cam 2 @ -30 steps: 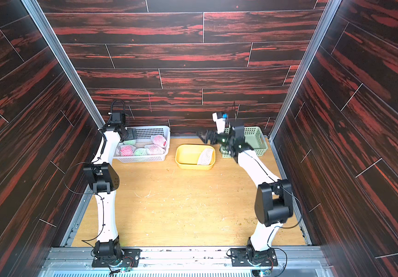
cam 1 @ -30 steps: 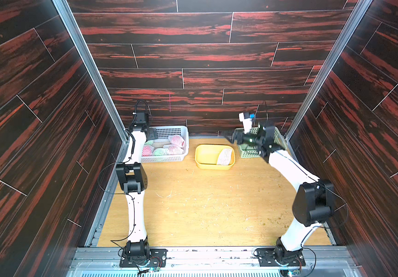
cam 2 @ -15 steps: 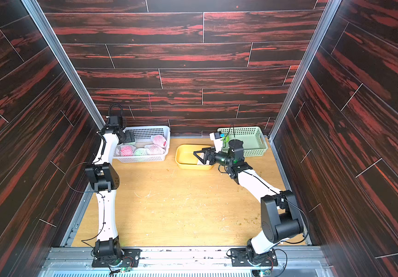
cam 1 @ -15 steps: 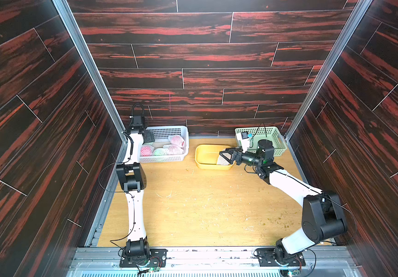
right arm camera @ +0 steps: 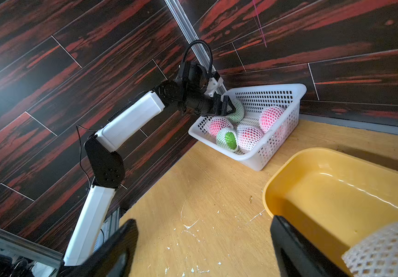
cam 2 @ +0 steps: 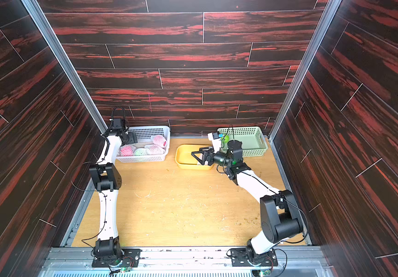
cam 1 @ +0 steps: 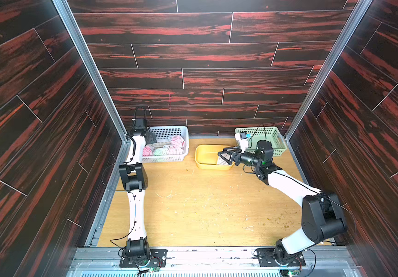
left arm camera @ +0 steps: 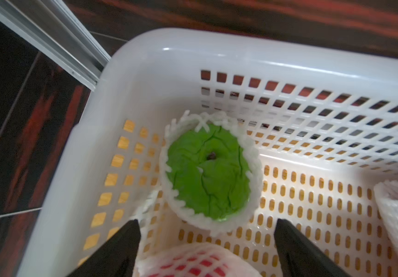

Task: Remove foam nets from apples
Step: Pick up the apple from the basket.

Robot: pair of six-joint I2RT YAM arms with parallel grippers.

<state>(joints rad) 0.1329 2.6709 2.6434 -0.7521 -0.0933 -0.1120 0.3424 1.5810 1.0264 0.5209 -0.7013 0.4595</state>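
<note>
left gripper [left arm camera: 207, 221] fingers spread, nothing held, right at netted green apple [left arm camera: 207, 172] in basket [left arm camera: 169, 60]. right gripper [right arm camera: 202, 220] same deal, spread, empty, loose net [right arm camera: 385, 249] just beside it in tub [right arm camera: 337, 191].

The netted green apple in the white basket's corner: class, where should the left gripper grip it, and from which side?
Probably across the foam net at the widest band of the green apple, coming in on its bare end facing the left gripper, whose open jaws line up either side. The white basket walls crowd other approaches.
</note>
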